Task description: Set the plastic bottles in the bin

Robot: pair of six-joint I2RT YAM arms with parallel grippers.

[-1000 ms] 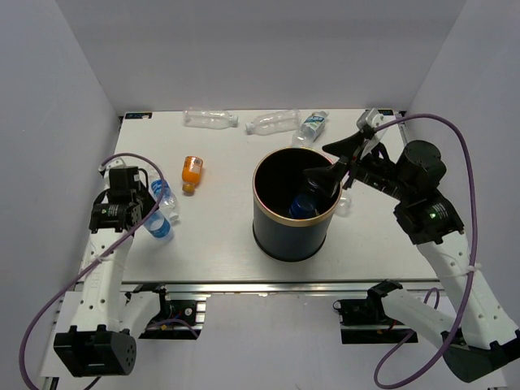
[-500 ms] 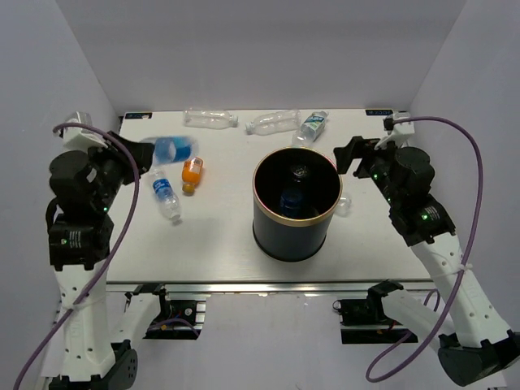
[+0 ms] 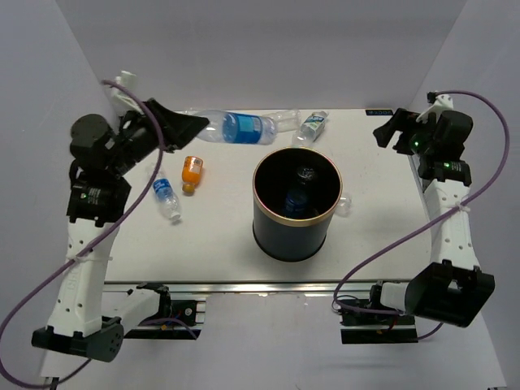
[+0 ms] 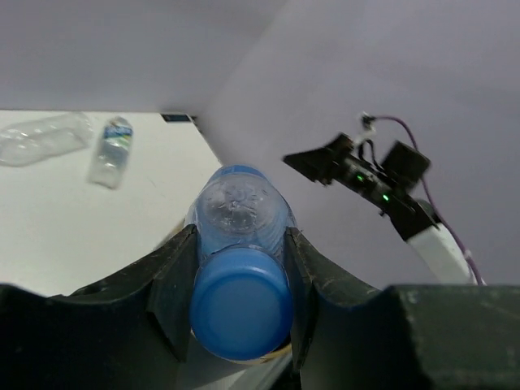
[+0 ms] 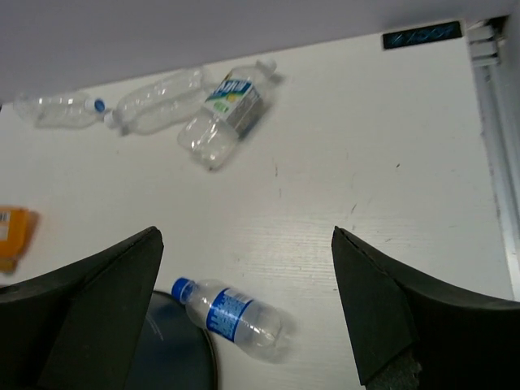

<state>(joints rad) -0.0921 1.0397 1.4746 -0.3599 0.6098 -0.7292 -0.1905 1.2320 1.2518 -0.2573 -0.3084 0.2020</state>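
My left gripper (image 3: pixel 193 127) is shut on the cap end of a clear bottle with a blue label (image 3: pixel 244 127), held level high above the table, back-left of the bin (image 3: pixel 257 213). In the left wrist view its blue cap (image 4: pixel 241 302) sits between my fingers (image 4: pixel 175 280). The dark bin with a tan rim holds bottles (image 3: pixel 296 199). My right gripper (image 3: pixel 392 133) is open and empty at the back right. Below it a blue-label bottle (image 5: pixel 231 317) lies against the bin's right side (image 5: pixel 175 349).
An orange bottle (image 3: pixel 192 171) and a blue-label bottle (image 3: pixel 165 197) lie left of the bin. Clear bottles (image 5: pixel 158 97) and a green-white label bottle (image 5: pixel 227 110) lie along the back edge. White walls close in the left, back and right.
My left gripper took a bottle off the table at the left and carried it up and right toward the bin. My right gripper pulled back from over the bin to the back right.
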